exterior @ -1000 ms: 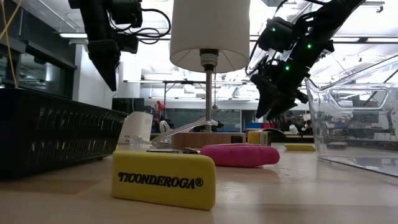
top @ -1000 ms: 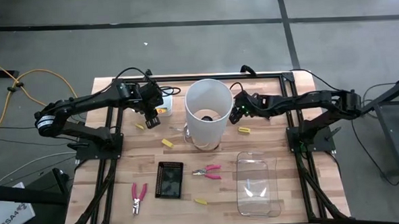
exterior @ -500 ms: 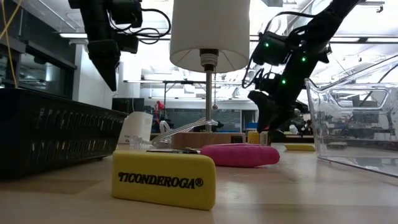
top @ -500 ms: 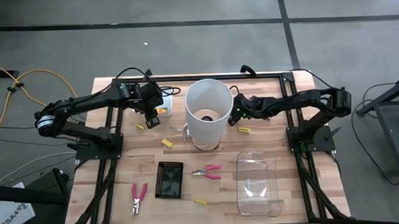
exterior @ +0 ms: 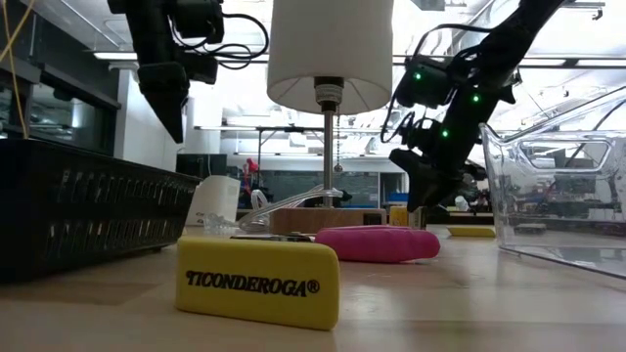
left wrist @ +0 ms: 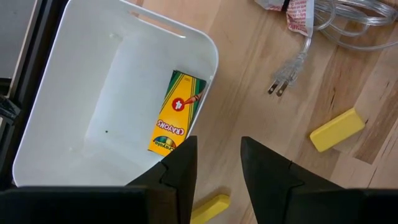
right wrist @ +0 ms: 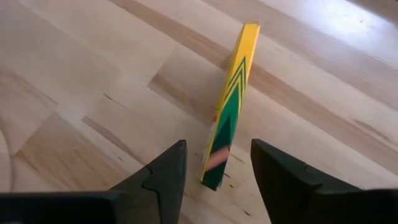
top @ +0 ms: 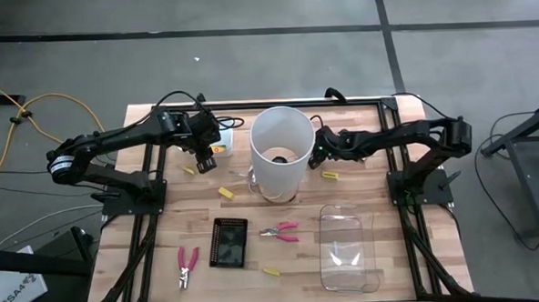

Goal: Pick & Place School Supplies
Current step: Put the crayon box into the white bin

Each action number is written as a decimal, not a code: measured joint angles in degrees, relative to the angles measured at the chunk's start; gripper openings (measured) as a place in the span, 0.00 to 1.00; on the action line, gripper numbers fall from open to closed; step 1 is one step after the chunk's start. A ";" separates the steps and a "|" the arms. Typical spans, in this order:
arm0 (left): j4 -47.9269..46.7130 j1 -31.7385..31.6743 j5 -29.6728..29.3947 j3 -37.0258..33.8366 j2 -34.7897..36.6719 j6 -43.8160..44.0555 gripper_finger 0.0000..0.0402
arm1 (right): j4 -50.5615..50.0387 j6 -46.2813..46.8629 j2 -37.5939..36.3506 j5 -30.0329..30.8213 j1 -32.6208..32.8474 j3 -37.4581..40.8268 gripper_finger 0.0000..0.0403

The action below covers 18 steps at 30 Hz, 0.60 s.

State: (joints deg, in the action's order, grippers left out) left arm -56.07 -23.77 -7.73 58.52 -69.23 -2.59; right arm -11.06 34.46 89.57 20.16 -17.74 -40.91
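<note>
Jaws of right gripper [right wrist: 214, 168] straddle a partly hidden crayon box [right wrist: 231, 99].

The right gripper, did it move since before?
Yes. In the high view the right gripper has stayed beside the white lamp shade, and in the low view it has come down toward the table.

Overhead looks straight down, low looks level across the table [top: 163, 210] — wrists sit close above it.
</note>
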 joint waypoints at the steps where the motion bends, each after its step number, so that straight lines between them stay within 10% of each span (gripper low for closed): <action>1: 0.00 0.01 0.00 0.00 0.00 0.00 0.29 | -0.08 0.03 0.27 -0.52 0.00 0.00 0.40; 18: 0.01 0.02 0.00 0.00 0.00 0.00 0.29 | 2.93 0.26 2.74 -0.59 -0.02 0.00 0.37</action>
State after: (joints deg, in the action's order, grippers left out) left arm -56.06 -23.75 -7.73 58.52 -69.23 -2.59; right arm -8.13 34.72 92.31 19.57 -17.76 -40.91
